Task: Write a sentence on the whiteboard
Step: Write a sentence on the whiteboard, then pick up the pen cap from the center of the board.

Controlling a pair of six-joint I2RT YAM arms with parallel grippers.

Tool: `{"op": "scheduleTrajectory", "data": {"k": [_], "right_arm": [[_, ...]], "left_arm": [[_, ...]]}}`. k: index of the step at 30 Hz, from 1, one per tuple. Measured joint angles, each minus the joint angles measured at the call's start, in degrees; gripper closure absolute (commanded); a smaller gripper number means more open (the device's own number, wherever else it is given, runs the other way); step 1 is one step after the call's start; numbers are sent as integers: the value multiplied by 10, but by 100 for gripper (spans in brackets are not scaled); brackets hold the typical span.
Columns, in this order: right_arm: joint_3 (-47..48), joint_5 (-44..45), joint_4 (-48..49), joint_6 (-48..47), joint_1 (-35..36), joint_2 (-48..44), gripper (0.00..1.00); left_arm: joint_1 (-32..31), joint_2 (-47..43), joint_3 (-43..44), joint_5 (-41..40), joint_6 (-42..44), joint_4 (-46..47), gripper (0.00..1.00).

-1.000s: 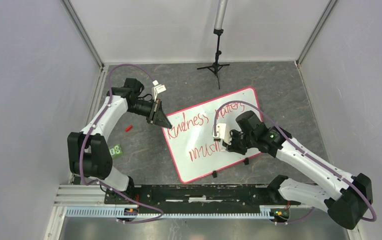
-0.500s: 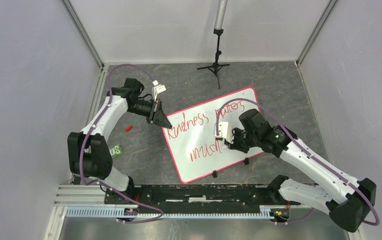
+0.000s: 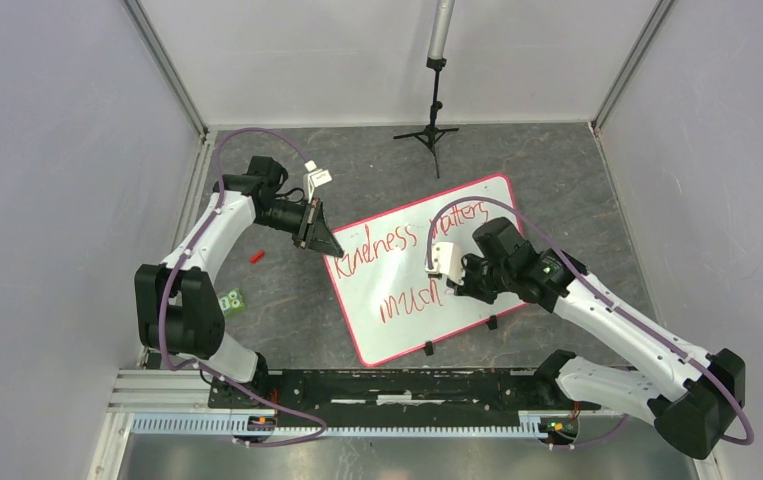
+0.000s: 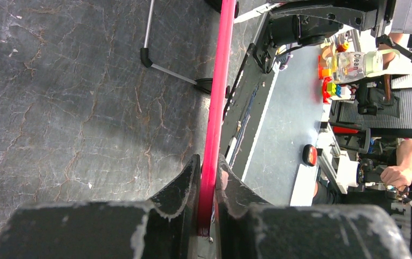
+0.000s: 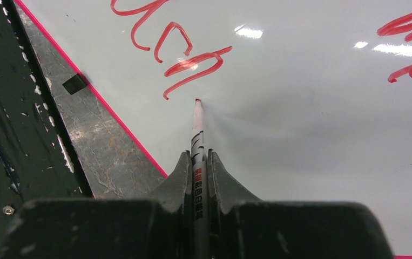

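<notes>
Red two-line sentence point(image 3: 377, 245) sat on glossy flat whiteboard point(image 3: 397, 335), thin pink rim; left gripper point(image 4: 208, 162) pinched that rim, right gripper point(image 5: 197, 156) clamped slim marker point(image 5: 197, 124).

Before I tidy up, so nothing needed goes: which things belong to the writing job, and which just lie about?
In use: whiteboard, rim gripped by left tool; red sentence; marker in right tool.
Lying about: small red piece; green block; tripod.
</notes>
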Motion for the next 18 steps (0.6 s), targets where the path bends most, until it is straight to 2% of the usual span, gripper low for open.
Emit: {"op": "scheduleTrajectory", "data": {"k": [3, 7, 18], "right_arm": [[2, 0, -1, 0, 0, 0, 100], [27, -3, -12, 0, 0, 0, 100], [117, -54, -13, 9, 0, -5, 100]], "left_arm": [[0, 0, 0, 0, 0, 0, 95], [0, 0, 0, 0, 0, 0, 82], [0, -22, 4, -49, 0, 4, 23]]}}
